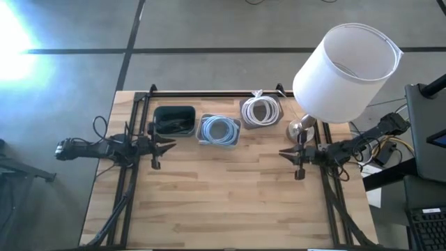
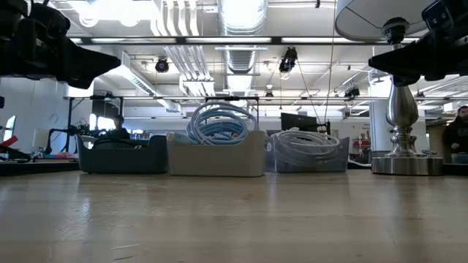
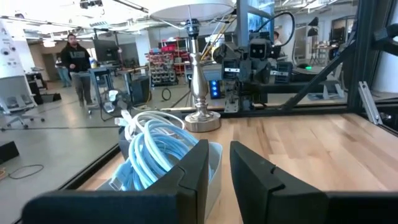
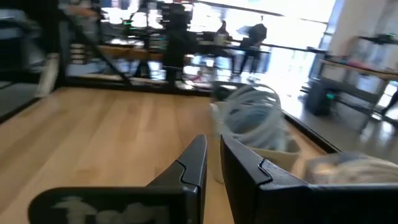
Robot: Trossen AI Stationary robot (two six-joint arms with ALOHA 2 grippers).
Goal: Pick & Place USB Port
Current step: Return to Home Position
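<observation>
Three bins stand in a row at the table's far side. The dark bin [image 1: 173,120] holds black cables, the grey bin [image 1: 219,130] holds a coil of blue cable [image 3: 154,151], and the third bin [image 1: 261,111] holds a white cable [image 2: 307,146]. My left gripper [image 1: 169,146] hovers above the table just near of the dark bin, shut and holding nothing. My right gripper [image 1: 284,154] hovers near the lamp base, also shut and holding nothing. In the wrist views only a thin slit shows between the fingers [image 3: 219,163] [image 4: 213,163]. No separate USB part can be made out.
A table lamp with a white shade [image 1: 346,70] stands on a metal base [image 1: 303,127] at the far right, close to my right arm. Black frame rails [image 1: 132,139] run along both table sides. Bare wood [image 1: 223,195] spreads across the middle and near part. People show in the room beyond.
</observation>
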